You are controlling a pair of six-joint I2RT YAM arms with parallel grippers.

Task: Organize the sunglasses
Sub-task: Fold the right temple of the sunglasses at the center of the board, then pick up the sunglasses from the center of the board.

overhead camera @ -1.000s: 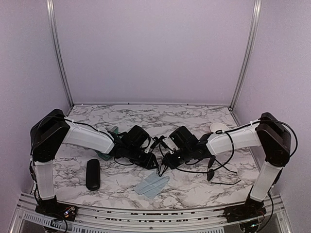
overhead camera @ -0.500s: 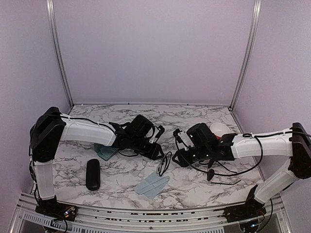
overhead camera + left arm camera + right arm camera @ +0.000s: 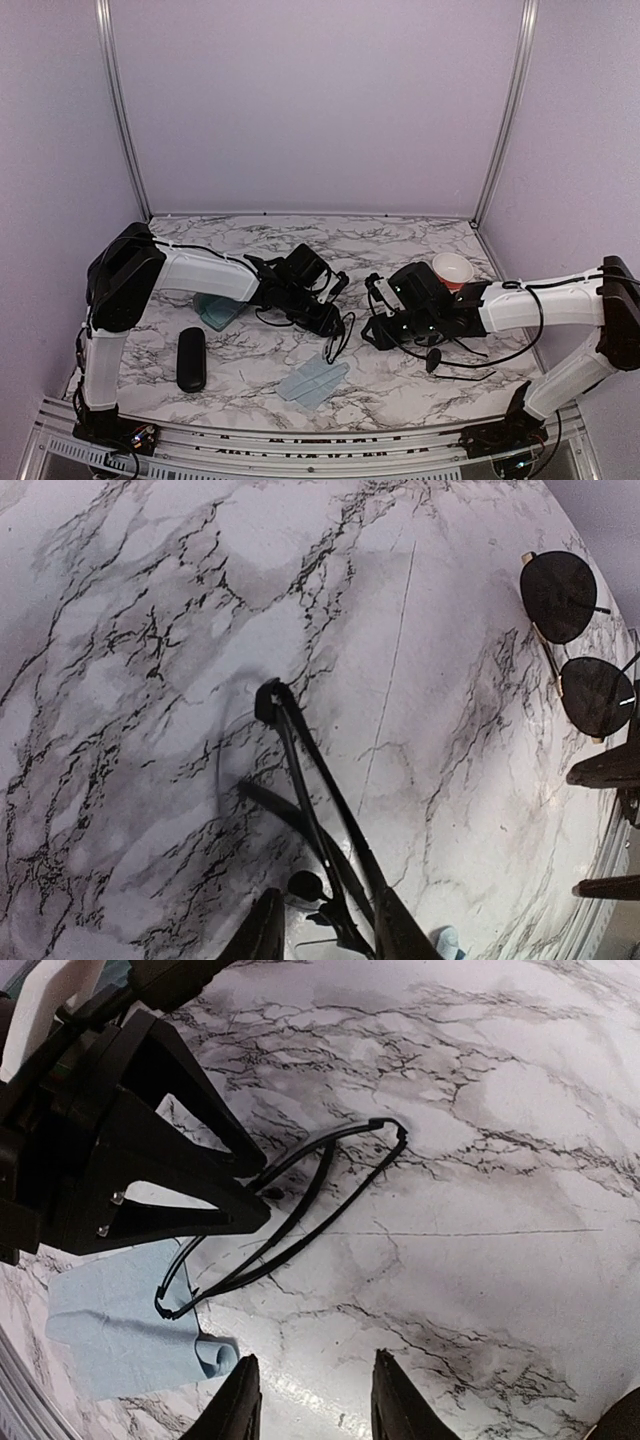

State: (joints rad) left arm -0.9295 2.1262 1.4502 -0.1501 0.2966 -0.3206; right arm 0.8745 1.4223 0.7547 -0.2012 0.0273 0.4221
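Observation:
One pair of sunglasses lies mid-table, just above a light blue cloth. My left gripper is on it. In the left wrist view the frame and nose pad fill the gap between my left gripper's fingers, and the folded arms reach away over the marble, casting a shadow. The right wrist view shows this pair under the left gripper's black fingers. The second pair lies flat to the right, with dark oval lenses. My right gripper is open and empty over bare marble, right of the held pair.
A glossy black oval case lies at the front left. The blue cloth lies near the front middle and also shows in the right wrist view. A teal flat object sits partly under the left arm. A pink-rimmed cup stands behind the right arm.
My right gripper has drawn back to the right, away from the sunglasses it was beside. My left gripper has shifted slightly right and stays at that pair. The cup has come more fully into view.

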